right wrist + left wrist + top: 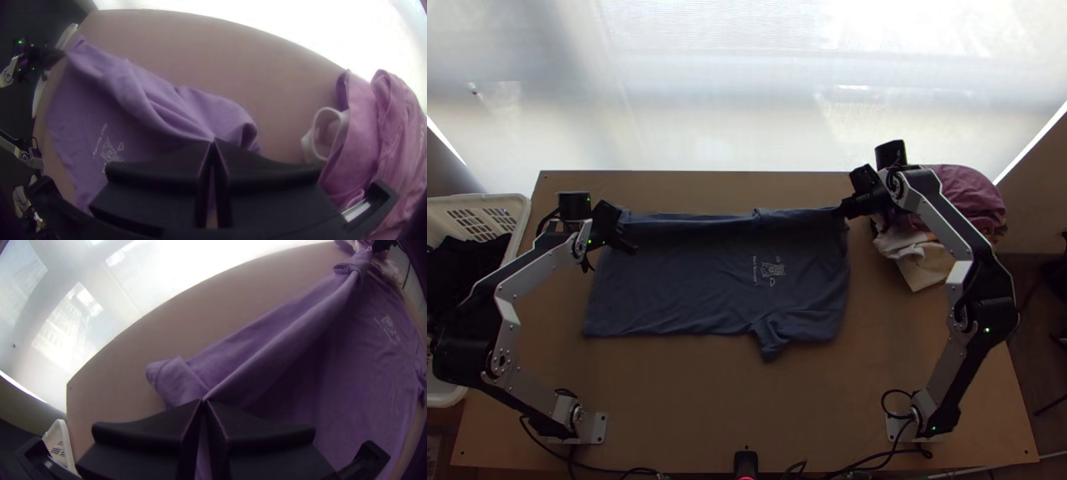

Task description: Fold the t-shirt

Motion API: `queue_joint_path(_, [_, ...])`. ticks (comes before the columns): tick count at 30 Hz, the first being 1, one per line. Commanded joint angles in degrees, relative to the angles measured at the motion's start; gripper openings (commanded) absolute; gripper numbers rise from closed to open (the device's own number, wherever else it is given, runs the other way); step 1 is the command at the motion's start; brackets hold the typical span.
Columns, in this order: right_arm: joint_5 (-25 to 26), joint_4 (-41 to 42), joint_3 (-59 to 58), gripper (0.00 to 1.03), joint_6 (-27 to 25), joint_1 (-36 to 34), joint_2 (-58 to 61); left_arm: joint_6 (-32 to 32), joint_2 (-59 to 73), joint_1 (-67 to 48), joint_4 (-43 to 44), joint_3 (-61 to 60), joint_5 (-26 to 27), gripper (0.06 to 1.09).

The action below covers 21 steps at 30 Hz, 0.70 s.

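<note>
The dark blue t-shirt lies on the table, its far long edge folded over in a strip and a sleeve sticking out at the near edge. At its far left corner is my left gripper; at its far right corner is my right gripper. In the left wrist view the shirt looks purple, and my left gripper is shut on its folded edge. The right wrist view has my right gripper shut on the shirt, with creases running to the fingertips.
A pile of pink and cream cloth lies at the table's far right, close beside the right gripper. A white basket with dark cloth stands off the left edge. Bare tabletop stretches between the arm bases.
</note>
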Motion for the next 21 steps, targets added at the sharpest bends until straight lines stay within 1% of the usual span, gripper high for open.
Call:
queue_joint_path(1, [0.10,-0.18,-9.41,0.03,-1.09,-0.49,-4.46,7.05,-3.82,0.30,-0.75,-8.06,0.15,0.20])
queue_joint_path(8, [0.01,0.26,-15.04,0.03,-0.83,-1.46,-6.75,11.01,-4.00,1.18,-0.84,-9.64,0.06,0.21])
queue_joint_path(13, [0.01,0.79,-19.17,0.03,-1.09,0.39,-7.63,11.80,-3.65,0.56,-0.75,-9.90,0.06,0.22])
queue_joint_path(19, [0.01,2.46,-21.54,0.03,-0.39,3.38,-7.01,13.64,-2.33,1.18,-0.48,-10.17,-0.02,0.22])
queue_joint_path(21, [0.01,2.46,-21.98,0.15,-0.21,3.99,-6.66,13.73,-2.59,1.18,-0.57,-10.17,-0.02,0.22])
